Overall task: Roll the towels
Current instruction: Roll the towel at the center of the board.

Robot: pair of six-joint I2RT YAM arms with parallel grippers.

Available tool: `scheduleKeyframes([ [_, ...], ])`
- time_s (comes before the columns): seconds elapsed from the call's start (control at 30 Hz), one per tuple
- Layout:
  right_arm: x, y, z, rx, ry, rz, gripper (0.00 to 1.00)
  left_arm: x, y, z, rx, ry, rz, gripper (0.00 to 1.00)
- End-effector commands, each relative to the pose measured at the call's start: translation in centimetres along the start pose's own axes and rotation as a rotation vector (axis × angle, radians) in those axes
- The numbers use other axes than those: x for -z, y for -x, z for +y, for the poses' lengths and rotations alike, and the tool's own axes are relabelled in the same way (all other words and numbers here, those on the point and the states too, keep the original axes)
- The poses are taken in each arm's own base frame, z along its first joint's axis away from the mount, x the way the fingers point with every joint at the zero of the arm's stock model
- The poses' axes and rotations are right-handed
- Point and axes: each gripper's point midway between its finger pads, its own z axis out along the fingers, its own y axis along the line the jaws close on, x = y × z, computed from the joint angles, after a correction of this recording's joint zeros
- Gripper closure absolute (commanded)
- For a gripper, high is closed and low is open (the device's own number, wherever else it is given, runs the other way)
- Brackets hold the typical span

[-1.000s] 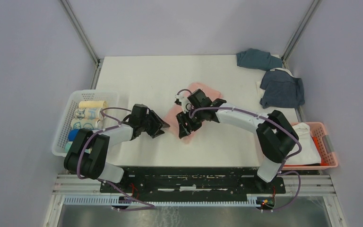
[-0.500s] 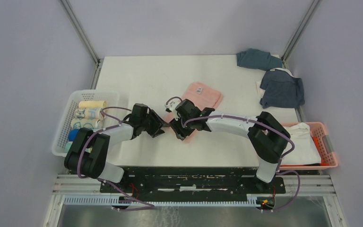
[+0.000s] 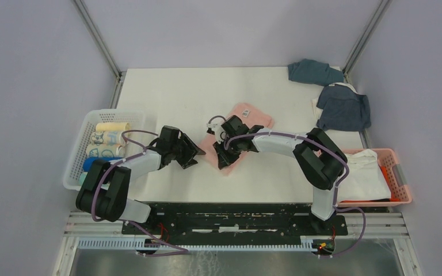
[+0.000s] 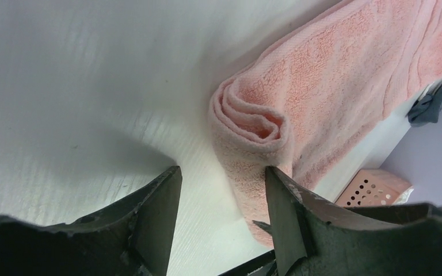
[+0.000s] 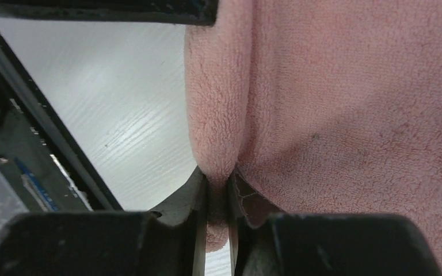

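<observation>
Step in hand: rolling, part done. Pink towel (image 3: 247, 115) lies on a diagonal in the middle of the table (image 3: 167, 98). Its near end is wound into a short roll and its far end is flat.

Right gripper (image 3: 225, 154) is pinched tight on a fold of the pink towel at the roll's edge. Left gripper (image 3: 191, 156) sits just left of the roll with its jaws apart, holding nothing.

Next move, by my reading: carry the roll toward the far end while keeping it tight. The left gripper needs to take or steady its end, or the roll may go skew.

View differences:
- Left wrist: shows the roll's spiral end, two or three turns, loosely wound. One open finger is at the cloth; I cannot tell if it touches.
- Right wrist: shows the pinch itself, terry squeezed between the fingertips. The top view hides this under the arm.
- Top: finished rolled towels (image 3: 110, 138) in the white basket (image 3: 75, 167) at left; dark towels (image 3: 342, 106) heaped far right; a white towel (image 3: 368, 172) in the pink basket (image 3: 400, 178) near right.
</observation>
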Motion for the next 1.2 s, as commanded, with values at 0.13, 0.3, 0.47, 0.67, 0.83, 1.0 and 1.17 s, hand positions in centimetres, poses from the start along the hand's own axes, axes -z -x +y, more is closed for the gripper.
scheduleKeyframes([
  [0.13, 0.5, 0.6, 1.2, -0.223, 0.36, -0.018, 0.84, 0.6, -0.3, 0.3, -0.02, 0.02, 0.009, 0.34],
  [0.3, -0.2, -0.1, 0.5, -0.326, 0.439, -0.025, 0.87, 0.4, -0.1, -0.7, -0.023, -0.015, 0.018, 0.31],
  [0.47, -1.1, -1.6, -0.6, -0.395, 0.437, -0.014, 0.87, -0.5, 0.3, -0.5, -0.029, 0.009, 0.01, 0.35],
  [0.67, 0.5, -0.8, -1.3, -0.366, 0.33, -0.051, 0.75, -2.5, -0.3, 1.5, -0.035, 0.088, 0.049, 0.45],
  [0.83, 3.4, 0.6, -2.1, -0.27, 0.134, -0.108, 0.6, -3.2, -1.0, 3.2, -0.038, 0.161, 0.065, 0.45],
  [1.0, 6.9, 1.7, -2.3, -0.085, -0.177, -0.154, 0.51, -3.5, -1.2, 3.8, -0.053, 0.197, 0.071, 0.45],
  [1.17, 7.1, 2.5, -0.1, 0.089, -0.302, -0.166, 0.52, -3.6, -1.3, 3.2, -0.071, 0.197, 0.075, 0.44],
])
